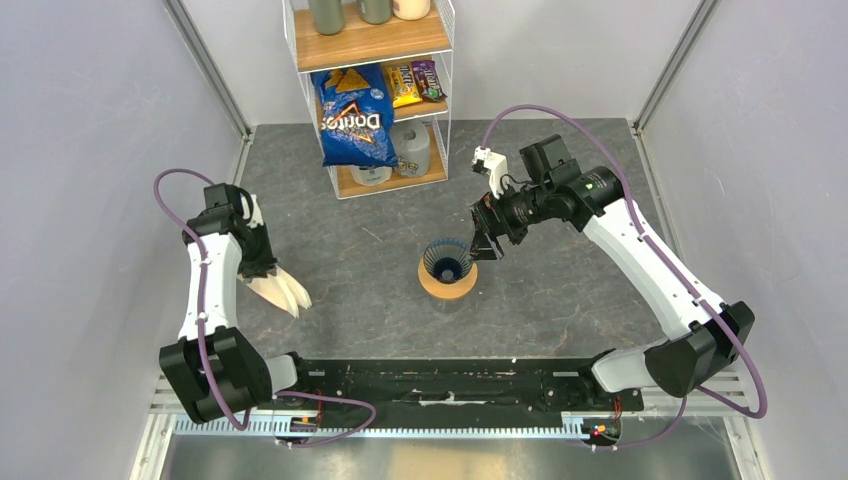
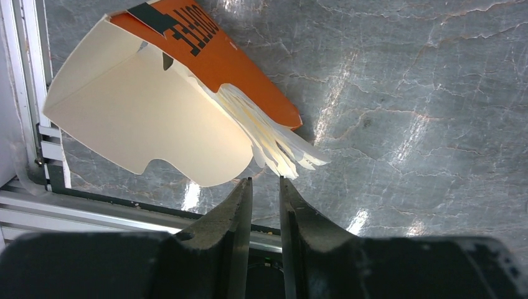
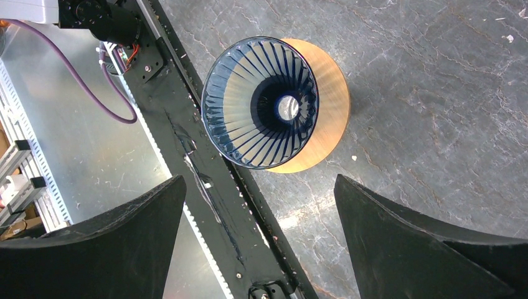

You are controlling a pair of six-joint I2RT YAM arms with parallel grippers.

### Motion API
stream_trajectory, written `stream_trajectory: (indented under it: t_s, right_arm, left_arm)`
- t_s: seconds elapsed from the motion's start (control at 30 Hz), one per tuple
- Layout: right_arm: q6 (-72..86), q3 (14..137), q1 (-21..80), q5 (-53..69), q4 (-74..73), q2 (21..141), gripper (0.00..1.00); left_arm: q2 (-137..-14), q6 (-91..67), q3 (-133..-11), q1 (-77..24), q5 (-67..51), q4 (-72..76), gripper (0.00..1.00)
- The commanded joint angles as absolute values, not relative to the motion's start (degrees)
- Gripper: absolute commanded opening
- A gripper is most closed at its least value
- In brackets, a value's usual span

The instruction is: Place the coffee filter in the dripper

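The dark blue ribbed dripper [image 1: 447,260] stands on a flat wooden ring [image 1: 446,287] in the middle of the table; its cone is empty in the right wrist view [image 3: 261,103]. My right gripper [image 1: 487,243] is wide open and empty, hovering just right of the dripper [image 3: 258,180]. An orange and cream pack [image 2: 137,106] lies at the left with a bundle of cream filters [image 2: 280,146] fanning out of it. My left gripper [image 2: 266,180] hovers near their edges, jaws a narrow gap apart, holding nothing. No single white filter shows apart from the bundle.
A white wire shelf rack [image 1: 370,100] stands at the back with a blue Doritos bag [image 1: 355,115], candy packs and a jar. A black rail [image 1: 450,385] runs along the near table edge. Grey walls close both sides.
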State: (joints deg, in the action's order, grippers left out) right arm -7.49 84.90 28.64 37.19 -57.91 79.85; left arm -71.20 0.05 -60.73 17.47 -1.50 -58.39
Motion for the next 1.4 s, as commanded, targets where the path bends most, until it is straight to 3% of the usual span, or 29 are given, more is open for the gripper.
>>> stream_trajectory:
  t_s: [0.0, 0.77, 1.37]
  right_arm:
    - [-7.5, 85.2, 28.5, 37.0, -57.2, 78.9, 0.97]
    - [-7.1, 85.2, 28.5, 37.1, -57.1, 79.4, 0.97]
    - [-6.7, 84.8, 28.4, 37.2, -57.0, 79.3, 0.97]
  left_arm:
    - [-69.9, -2.4, -60.2, 17.8, -0.2, -55.9, 0.29]
    - [-71.7, -2.6, -58.7, 18.5, -0.7, -53.2, 0.21]
    - [-71.6, -4.0, -57.1, 18.5, -0.2, -51.8, 0.27]
